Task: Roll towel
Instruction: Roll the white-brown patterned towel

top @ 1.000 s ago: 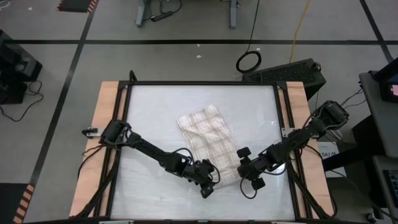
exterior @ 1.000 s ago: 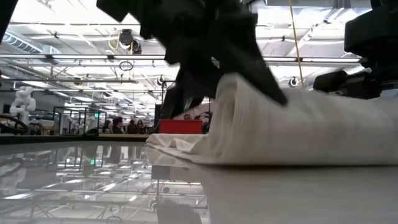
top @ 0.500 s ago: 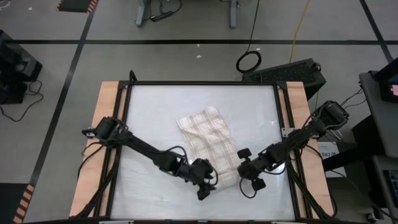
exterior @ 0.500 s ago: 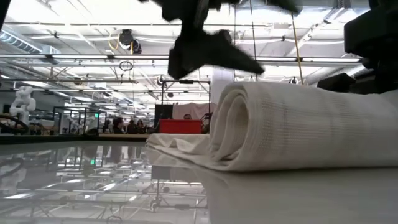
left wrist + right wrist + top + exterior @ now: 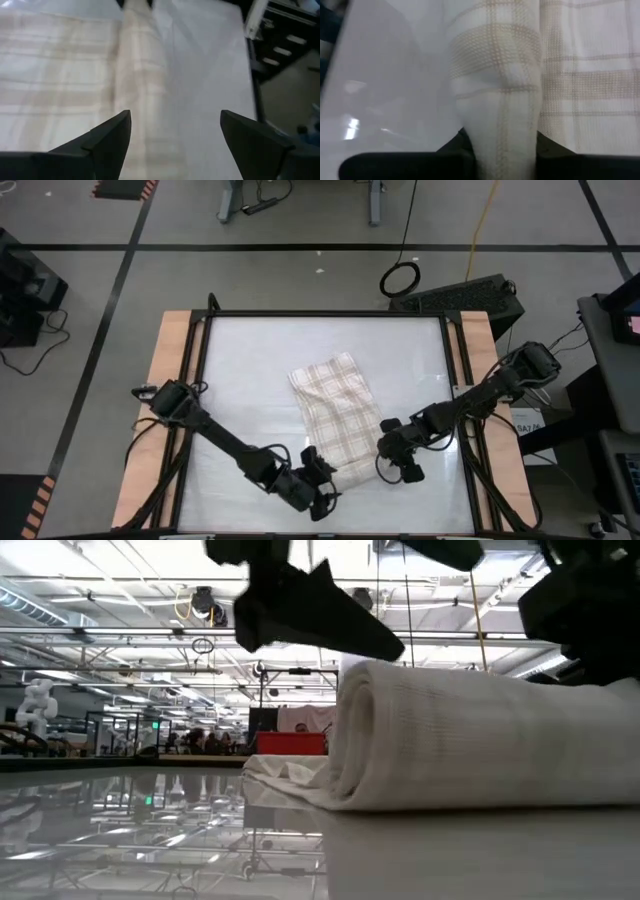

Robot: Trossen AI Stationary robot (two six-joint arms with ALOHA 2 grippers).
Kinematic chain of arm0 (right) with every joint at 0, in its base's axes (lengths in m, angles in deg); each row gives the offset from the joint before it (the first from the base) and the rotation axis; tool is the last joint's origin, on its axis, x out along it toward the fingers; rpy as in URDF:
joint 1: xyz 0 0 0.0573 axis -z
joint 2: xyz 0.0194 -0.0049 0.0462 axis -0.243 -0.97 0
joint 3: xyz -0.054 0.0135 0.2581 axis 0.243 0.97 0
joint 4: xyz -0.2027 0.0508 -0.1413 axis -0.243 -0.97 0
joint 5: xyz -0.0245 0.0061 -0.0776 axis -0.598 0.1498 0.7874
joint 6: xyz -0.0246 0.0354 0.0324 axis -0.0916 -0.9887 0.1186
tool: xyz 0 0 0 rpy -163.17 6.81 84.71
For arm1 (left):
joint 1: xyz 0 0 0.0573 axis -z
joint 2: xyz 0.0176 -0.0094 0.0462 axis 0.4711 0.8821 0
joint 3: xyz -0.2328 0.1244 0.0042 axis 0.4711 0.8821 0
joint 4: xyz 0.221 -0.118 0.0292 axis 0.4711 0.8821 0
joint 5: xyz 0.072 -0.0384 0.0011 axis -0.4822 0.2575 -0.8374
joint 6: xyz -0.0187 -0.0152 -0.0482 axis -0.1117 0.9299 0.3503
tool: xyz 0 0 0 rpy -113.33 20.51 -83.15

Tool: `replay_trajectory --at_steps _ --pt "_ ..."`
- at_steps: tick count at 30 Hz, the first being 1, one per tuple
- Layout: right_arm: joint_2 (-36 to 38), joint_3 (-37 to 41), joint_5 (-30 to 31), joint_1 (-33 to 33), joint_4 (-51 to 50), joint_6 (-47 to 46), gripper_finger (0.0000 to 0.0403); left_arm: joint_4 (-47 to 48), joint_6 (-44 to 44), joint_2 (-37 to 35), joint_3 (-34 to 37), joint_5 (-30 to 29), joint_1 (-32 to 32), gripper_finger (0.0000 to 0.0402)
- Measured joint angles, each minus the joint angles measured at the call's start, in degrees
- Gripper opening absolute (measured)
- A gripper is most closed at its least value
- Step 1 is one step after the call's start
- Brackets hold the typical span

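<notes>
Left hand (image 5: 318, 480) now off, spread wide, right hand (image 5: 500, 150) pinching soft plaid towel (image 5: 335, 412) roll

Rolled end of the plaid towel (image 5: 502, 125) pinched between the right end effector (image 5: 499, 152) fingers (image 5: 457, 145).

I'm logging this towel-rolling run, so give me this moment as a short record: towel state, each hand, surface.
towel: plaid towel on the table, partly rolled; the roll sits at its near end, the rest lies flat
left hand: left hand open, off the towel, just beside the roll's left end
right hand: right hand shut on the roll's right end, cloth pinched between its fingers
surface: glossy white table
</notes>
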Motion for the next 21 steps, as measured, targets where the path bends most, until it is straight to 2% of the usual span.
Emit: replay_trajectory --at_steps 7,11,16,21 --pt "0.0 0.0 -8.0 3.6 1.9 -2.1 0.0057 -6.1 -0.4 2.2 0.0 -1.4 -1.9 0.0309" --pt "0.0 0.0 -9.6 5.0 2.2 -2.3 0.0057 -6.1 0.6 3.2 0.0 1.1 -2.8 0.0309" --pt "0.0 0.0 -14.7 6.6 3.1 -2.8 0.0057 -5.3 1.5 3.5 0.0 2.7 -3.4 0.0308" --pt "-0.1 0.0 -16.3 7.4 3.2 -3.3 0.0057 -3.2 1.5 3.5 0.0 4.4 -4.3 0.0276"
